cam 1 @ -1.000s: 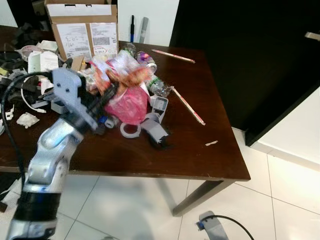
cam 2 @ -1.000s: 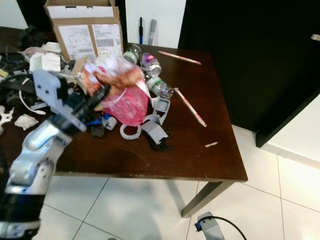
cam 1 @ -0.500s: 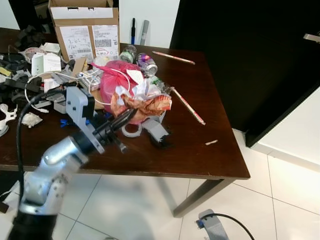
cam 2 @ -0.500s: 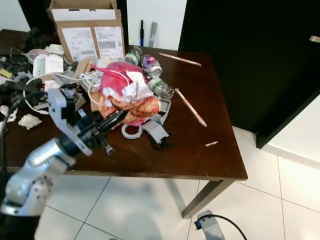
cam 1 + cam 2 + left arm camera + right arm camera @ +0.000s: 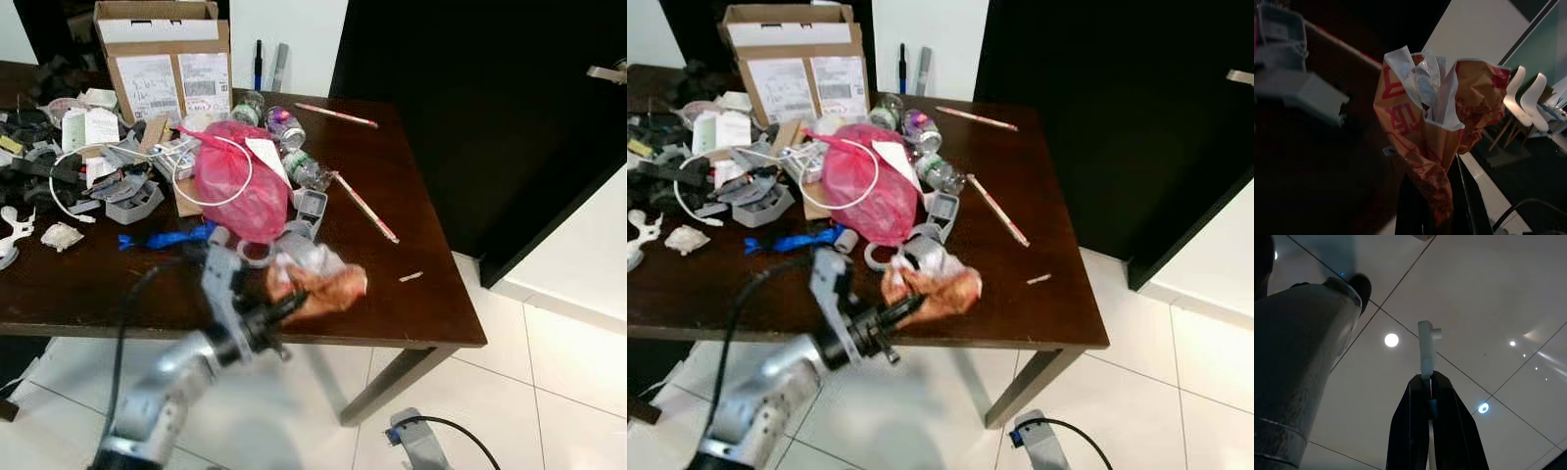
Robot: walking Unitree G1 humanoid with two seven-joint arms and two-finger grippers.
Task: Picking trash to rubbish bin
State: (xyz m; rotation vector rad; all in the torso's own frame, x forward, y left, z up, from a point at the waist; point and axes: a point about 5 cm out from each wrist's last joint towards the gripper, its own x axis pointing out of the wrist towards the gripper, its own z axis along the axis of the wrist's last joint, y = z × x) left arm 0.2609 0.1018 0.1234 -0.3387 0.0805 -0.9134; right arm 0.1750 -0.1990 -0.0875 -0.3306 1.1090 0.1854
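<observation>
A crumpled orange-and-white wrapper hangs just above the front edge of the dark wooden table. My left gripper is shut on its lower end, reaching up from below the table edge. In the left wrist view the wrapper rises out of the black fingers, pinched between them. My right gripper hangs low over the floor tiles, shut on a small white plastic piece.
A pink plastic bag lies mid-table among grey parts, a white cord and bottles. A cardboard box stands at the back. Long sticks lie to the right. A black door is beyond the table, with white tiles below.
My left arm has swung down from above the pile to the table's front edge, carrying the wrapper. The pink bag stays on the table, uncovered.
</observation>
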